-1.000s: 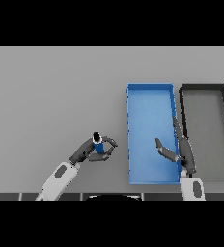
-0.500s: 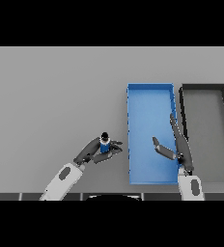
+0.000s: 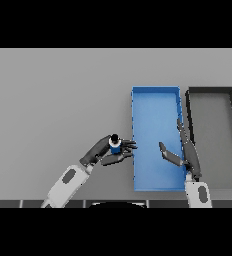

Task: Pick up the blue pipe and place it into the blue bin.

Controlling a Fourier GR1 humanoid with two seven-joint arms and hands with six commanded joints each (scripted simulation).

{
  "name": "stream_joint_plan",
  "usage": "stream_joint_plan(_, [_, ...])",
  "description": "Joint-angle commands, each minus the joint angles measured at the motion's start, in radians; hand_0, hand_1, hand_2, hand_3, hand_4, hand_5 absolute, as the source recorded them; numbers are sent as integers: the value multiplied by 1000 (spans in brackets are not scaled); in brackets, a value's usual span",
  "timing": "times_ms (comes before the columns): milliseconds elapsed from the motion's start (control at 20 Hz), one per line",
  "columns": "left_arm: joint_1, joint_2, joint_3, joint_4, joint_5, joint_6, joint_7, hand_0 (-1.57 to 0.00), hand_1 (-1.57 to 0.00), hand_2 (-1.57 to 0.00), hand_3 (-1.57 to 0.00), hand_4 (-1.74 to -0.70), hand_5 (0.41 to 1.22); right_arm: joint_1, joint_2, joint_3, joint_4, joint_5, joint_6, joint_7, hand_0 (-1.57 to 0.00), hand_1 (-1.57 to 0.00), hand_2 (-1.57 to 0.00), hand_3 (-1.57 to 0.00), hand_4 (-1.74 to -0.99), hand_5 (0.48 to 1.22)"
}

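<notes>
Pipe (image 3: 115, 145) in left hand (image 3: 104, 152) now nearer blue bin (image 3: 155, 95).

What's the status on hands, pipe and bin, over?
Left hand shut on blue pipe, just left of blue bin. Right hand open over bin's right side. Pipe not yet in bin; path clear.

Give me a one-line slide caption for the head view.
Left robot hand holds the blue pipe beside the blue bin; right robot hand hovers open over the bin.
</notes>
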Motion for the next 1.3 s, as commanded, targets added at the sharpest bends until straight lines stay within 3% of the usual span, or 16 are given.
stream_joint_plan(0, [-3,4,1,-24,5,-7,13,-1560,-1562,-1563,-1563,-1466,1217,-7,-3,-9,9,-4,-4,2,1,1,1,1,-1170,644])
stream_joint_plan(250, [-11,-12,-2,-43,-13,-22,68,-1567,-1568,-1568,-1568,-1466,1220,7,-4,-8,-13,3,-12,-13,1,1,1,1,-1145,643])
stream_joint_plan(400, [-4,-14,9,-30,-22,-35,58,-1569,-1569,-1570,-1570,-1466,1220,66,19,7,-66,39,-51,-3,1,1,1,1,-1138,643])
stream_joint_plan(500, [-2,-20,11,-31,-34,-37,55,-1570,-1570,-1570,-1570,-1466,1220,100,38,15,-104,67,-83,24,1,1,1,1,-1188,643])
stream_joint_plan(600, [13,-19,5,-37,-46,-47,49,-1570,-1570,-1570,-1570,-1467,1220,127,46,22,-130,83,-98,29,1,1,-2,1,-1184,642])
stream_joint_plan(650, [10,-20,13,-40,-40,-54,51,-1570,-1570,-1571,-1571,-1467,1220,133,45,22,-155,71,-92,14,1,1,-20,1,-1187,642])
stream_joint_plan(750, [-3,-32,22,-24,-40,-63,64,-1571,-1571,-1571,-1571,-1467,1221,122,48,18,-200,-77,2,-19,1,-12,-67,0,-1198,641])
stream_joint_plan(850, [-1,-35,27,-29,-42,-73,61,-1571,-1571,-1571,-1571,-1467,1221,105,-8,7,-265,-225,109,54,1,-25,-106,-1,-1209,609])
stream_joint_plan(1050, [13,-38,35,-54,-40,-89,71,-1571,-1571,-1571,-1571,-1467,1221,-33,-119,27,-340,-415,239,225,1,-14,-111,0,-1237,577])
stream_joint_plan(1250, [14,-46,34,-49,-69,-98,78,-1571,-1571,-1571,-1571,-1467,1221,-176,-187,77,-380,-470,267,383,1,-5,-90,1,-1270,558])
